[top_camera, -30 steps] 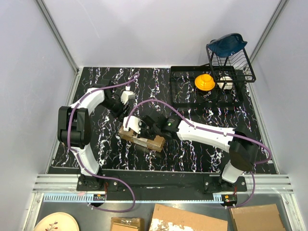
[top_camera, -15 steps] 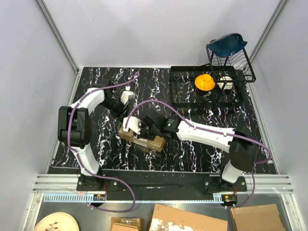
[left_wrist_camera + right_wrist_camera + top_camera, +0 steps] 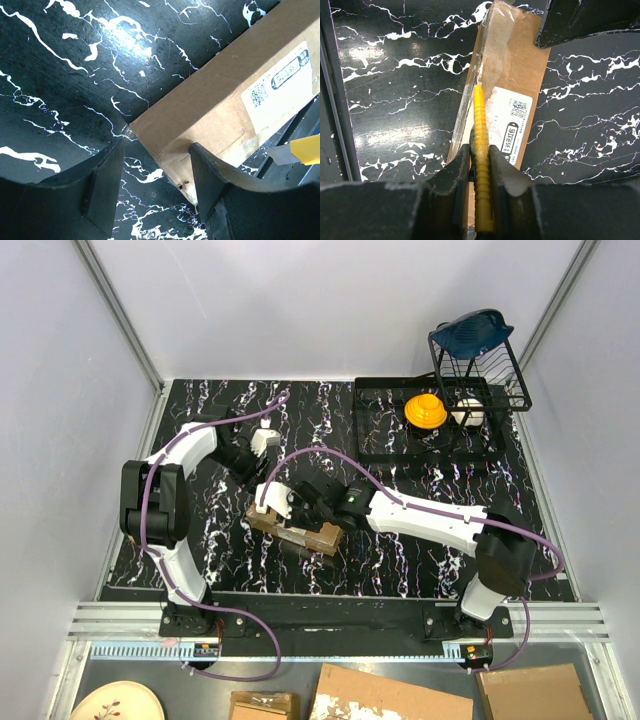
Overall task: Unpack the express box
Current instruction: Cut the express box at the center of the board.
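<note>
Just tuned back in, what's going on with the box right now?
The right gripper is shut on a yellow utility knife, which it points along the taped long edge of the express box. The box lies flat on the black marbled table and looks unopened. The left gripper is open, its fingers either side of the box's end corner. Whether they touch it is unclear.

Two black-fingered claws are in view, the left claw (image 3: 154, 156) and the right claw (image 3: 480, 151). One ribbed yellow utility knife (image 3: 481, 120) sits between the right claw's fingers, and one oblong brown cardboard express box (image 3: 295, 525) with a white label lies just beneath it. Well beyond the right claw stands one black wire rack (image 3: 357, 425), which carries one round yellow piece (image 3: 425, 410), one white piece (image 3: 468, 412) and one blue piece (image 3: 472, 330). On the near side of both claws lie three brown cardboard pieces (image 3: 392, 698) and one pale plate (image 3: 110, 704).
</note>
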You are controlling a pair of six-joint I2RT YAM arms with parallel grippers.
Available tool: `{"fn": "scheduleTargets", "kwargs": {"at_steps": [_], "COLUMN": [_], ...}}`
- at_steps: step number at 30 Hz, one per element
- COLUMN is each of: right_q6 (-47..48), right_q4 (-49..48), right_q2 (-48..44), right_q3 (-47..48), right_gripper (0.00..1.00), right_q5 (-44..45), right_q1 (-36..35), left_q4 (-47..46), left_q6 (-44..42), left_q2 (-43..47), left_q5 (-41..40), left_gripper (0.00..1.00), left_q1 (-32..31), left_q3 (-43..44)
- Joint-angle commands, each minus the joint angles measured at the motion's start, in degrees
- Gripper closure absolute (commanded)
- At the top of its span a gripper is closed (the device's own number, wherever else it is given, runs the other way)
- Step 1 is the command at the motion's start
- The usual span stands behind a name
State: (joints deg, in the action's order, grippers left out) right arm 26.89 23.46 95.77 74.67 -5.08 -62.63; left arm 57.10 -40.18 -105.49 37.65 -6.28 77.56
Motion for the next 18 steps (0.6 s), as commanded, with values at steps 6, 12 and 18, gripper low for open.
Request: {"fn": "scheduleTargets", "kwargs": {"at_steps": [6, 12, 18], "right_q6": [-0.8, -0.6, -0.4], "right_q4": [-1.3, -1.3, -1.1], "right_q2": [1.1, 1.2, 0.6], "right_q3": [0.9, 1.1, 1.6], "right_gripper": [1.0, 1.0, 1.0], "right_q5": [0.9, 1.6, 2.0], "right_q1": [-0.6, -0.6, -0.5], "left_q4": [-1.5, -1.5, -1.6], "left_q6": [-2.2, -2.4, -2.3], "left_q2": [-0.6, -0.5, -0.6], "left_q5": [-2.6, -2.6, -2.5], "left_gripper": [0.43, 0.43, 0.43], "left_q1": [0.4, 0.4, 0.5], "left_q3": [-0.4, -0.6, -0.5]}}
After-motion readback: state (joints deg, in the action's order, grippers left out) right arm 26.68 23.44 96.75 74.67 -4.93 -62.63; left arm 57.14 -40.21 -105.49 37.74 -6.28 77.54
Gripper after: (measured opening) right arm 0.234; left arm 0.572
